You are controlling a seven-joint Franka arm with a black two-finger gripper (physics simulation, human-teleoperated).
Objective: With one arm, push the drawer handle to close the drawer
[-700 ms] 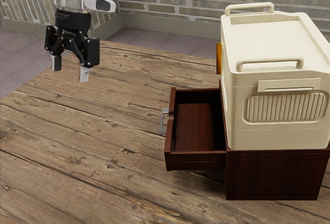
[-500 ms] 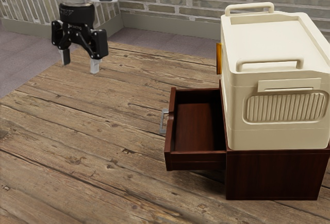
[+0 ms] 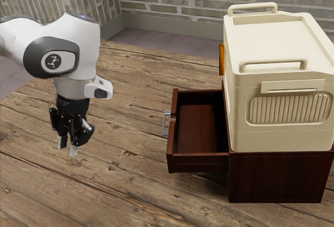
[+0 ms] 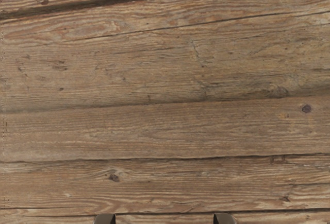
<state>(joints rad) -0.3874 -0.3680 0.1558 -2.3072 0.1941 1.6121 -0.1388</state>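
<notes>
Drawer point(image 3: 197, 163) stands pulled out from dark cabinet point(image 3: 282, 177), toward the exterior view's left, and its metal handle point(image 3: 165, 123) is at the front board, on the side that faces the arm point(image 3: 78, 39). The gripper point(image 3: 68, 147) points down over the wooden surface point(image 3: 125, 195), left of the handle and well apart from it. Its jaws are wide, with nothing between them. I judge that the step in hand is the approach, and the pushing is not begun. The next move asks to bring the jaws level with the handle, at its height, and then to press straight to the exterior view's right, until the drawer goes inside the cabinet. If the contact comes too high, the jaws could pass over the front board; if it comes off the middle, the drawer may bind a little. Some things are hard to make out: how high the jaws hang above the surface, and whether they are exactly in line with the handle in the near and far direction. The arm is cut off at the left edge, and the cream box point(image 3: 292, 138) on top of the cabinet is cut at the right edge. The orange piece point(image 3: 221, 60) behind this box is mostly hidden, and I cannot tell what it is.
</notes>
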